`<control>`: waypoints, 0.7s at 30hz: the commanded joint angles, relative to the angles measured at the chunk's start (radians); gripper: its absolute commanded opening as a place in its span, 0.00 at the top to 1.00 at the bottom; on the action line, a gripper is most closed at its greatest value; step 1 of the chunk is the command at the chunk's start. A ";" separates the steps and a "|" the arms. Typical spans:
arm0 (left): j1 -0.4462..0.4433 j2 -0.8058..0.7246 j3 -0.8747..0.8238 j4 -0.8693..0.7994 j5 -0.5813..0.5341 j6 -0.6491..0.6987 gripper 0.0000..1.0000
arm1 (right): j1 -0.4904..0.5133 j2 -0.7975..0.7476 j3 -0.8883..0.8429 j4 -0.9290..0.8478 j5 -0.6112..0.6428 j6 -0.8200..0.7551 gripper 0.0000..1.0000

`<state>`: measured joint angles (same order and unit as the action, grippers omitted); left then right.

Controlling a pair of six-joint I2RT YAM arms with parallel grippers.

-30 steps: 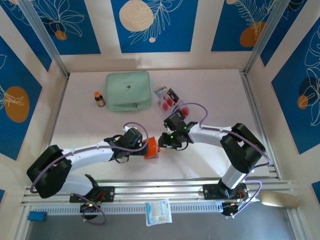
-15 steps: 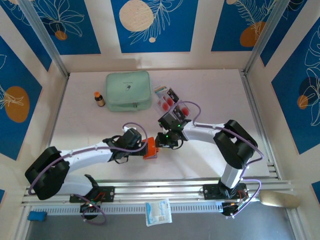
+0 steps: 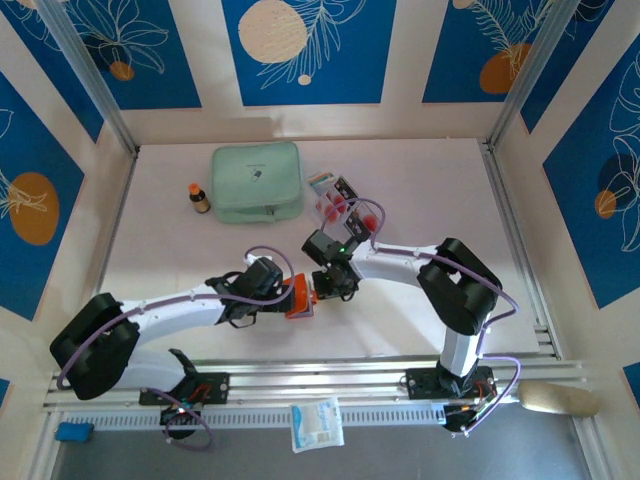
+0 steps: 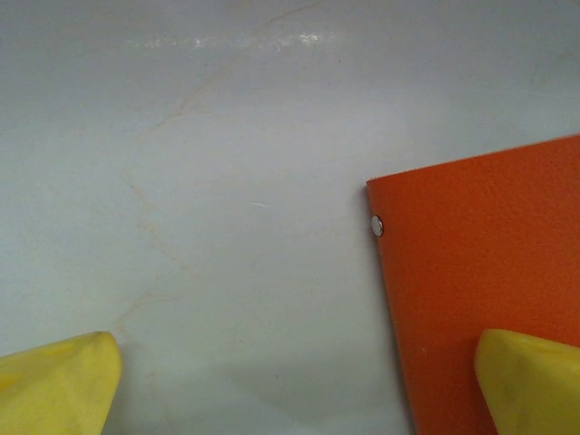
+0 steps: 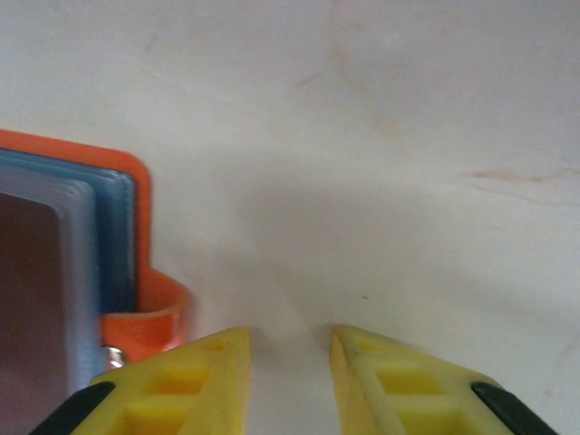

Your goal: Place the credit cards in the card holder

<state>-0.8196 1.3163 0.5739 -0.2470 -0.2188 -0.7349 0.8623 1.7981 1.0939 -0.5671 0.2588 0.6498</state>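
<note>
We've slid the right gripper leftward beside the card holder, jaws narrowly apart; left gripper spread wide.

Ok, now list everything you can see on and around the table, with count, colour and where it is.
card holder: one, orange-red, table centre
credit cards: count unclear, white and black with red circles, beyond the card holder, partly hidden
striped packet: one, multicoloured, beside the credit cards
zip pouch: one, mint green, back of table
bottle: one, brown with orange cap, left of the zip pouch
white packet: one, front rail
left gripper: yellow, wide open, at the card holder
right gripper: yellow, narrowly open, empty, by its snap tab
</note>
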 commanded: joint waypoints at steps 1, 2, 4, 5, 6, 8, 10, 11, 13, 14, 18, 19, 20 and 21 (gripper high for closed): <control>-0.006 -0.015 -0.014 -0.006 -0.017 -0.009 0.00 | -0.002 -0.035 -0.010 -0.085 0.084 -0.007 0.69; -0.004 -0.016 -0.014 -0.006 -0.017 -0.010 0.00 | -0.004 -0.058 -0.019 -0.070 0.069 -0.003 0.69; -0.004 -0.016 -0.013 -0.005 -0.019 -0.011 0.00 | -0.016 -0.101 -0.045 -0.018 0.007 0.008 0.69; -0.004 -0.016 -0.013 -0.004 -0.019 -0.009 0.00 | -0.021 -0.121 -0.057 0.007 -0.023 0.014 0.69; -0.004 -0.014 -0.013 -0.004 -0.019 -0.009 0.00 | -0.025 -0.135 -0.064 0.028 -0.046 0.020 0.68; -0.004 -0.014 -0.012 -0.005 -0.019 -0.009 0.00 | -0.034 -0.155 -0.072 0.074 -0.110 0.030 0.68; -0.004 -0.012 -0.012 -0.003 -0.017 -0.009 0.00 | -0.044 -0.156 -0.075 0.110 -0.168 0.042 0.68; -0.004 -0.011 -0.013 -0.003 -0.017 -0.008 0.00 | -0.045 -0.152 -0.070 0.126 -0.191 0.048 0.68; -0.004 -0.012 -0.012 -0.003 -0.017 -0.009 0.00 | -0.047 -0.131 -0.059 0.143 -0.227 0.055 0.68; -0.004 -0.011 -0.012 -0.003 -0.017 -0.009 0.00 | -0.048 -0.119 -0.053 0.149 -0.240 0.059 0.68; -0.004 -0.018 -0.017 -0.006 -0.020 -0.011 0.00 | -0.046 -0.084 -0.045 0.167 -0.256 0.070 0.68; -0.004 -0.019 -0.018 -0.006 -0.021 -0.011 0.00 | -0.046 -0.077 -0.045 0.168 -0.256 0.072 0.68; -0.004 -0.020 -0.020 -0.006 -0.021 -0.012 0.00 | -0.046 -0.073 -0.046 0.169 -0.255 0.073 0.68; -0.004 -0.023 -0.020 -0.006 -0.021 -0.012 0.00 | -0.046 -0.067 -0.047 0.173 -0.256 0.074 0.68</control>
<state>-0.8196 1.3159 0.5716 -0.2466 -0.2192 -0.7349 0.8158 1.7134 1.0321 -0.4091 0.0456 0.7063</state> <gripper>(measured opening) 0.998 0.321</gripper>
